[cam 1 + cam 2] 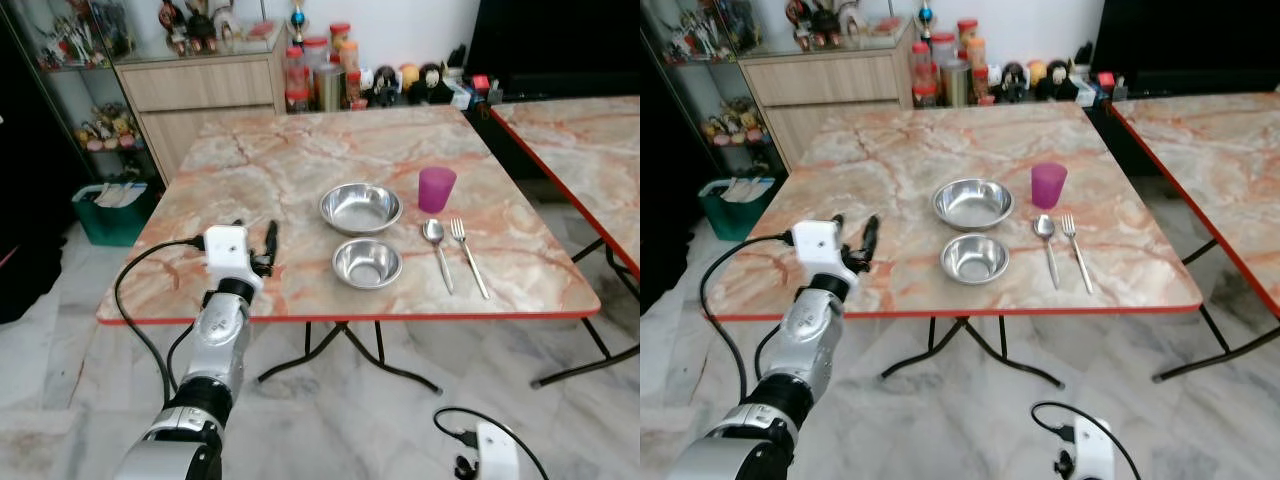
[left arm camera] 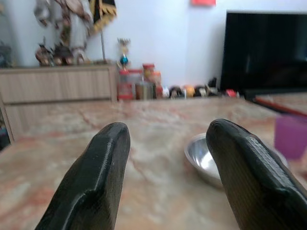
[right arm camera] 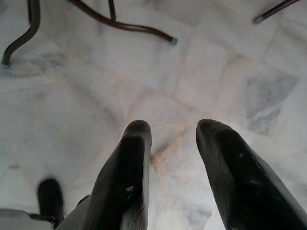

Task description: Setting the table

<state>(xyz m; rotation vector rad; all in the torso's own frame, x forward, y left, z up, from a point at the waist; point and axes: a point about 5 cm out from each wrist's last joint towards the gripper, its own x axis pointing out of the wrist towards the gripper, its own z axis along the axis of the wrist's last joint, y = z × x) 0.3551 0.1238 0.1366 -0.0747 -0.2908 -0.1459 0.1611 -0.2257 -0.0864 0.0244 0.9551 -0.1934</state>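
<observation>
Left eye view is showing the left gripper (image 1: 255, 243) hovering near the table's (image 1: 300, 170) front left edge, fingers spread, holding nothing. Reaching across carelessly risks knocking the bowls (image 1: 366, 262), sitting mid-table toward the front edge. Right gripper (image 3: 172, 139) is hanging parted over the floor.

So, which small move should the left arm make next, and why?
Probably reach forward and rightward toward the smaller steel bowl. The left gripper hovers open and empty over the table's near left part, while the dishes sit further right. The right gripper hangs idle above the floor.
</observation>
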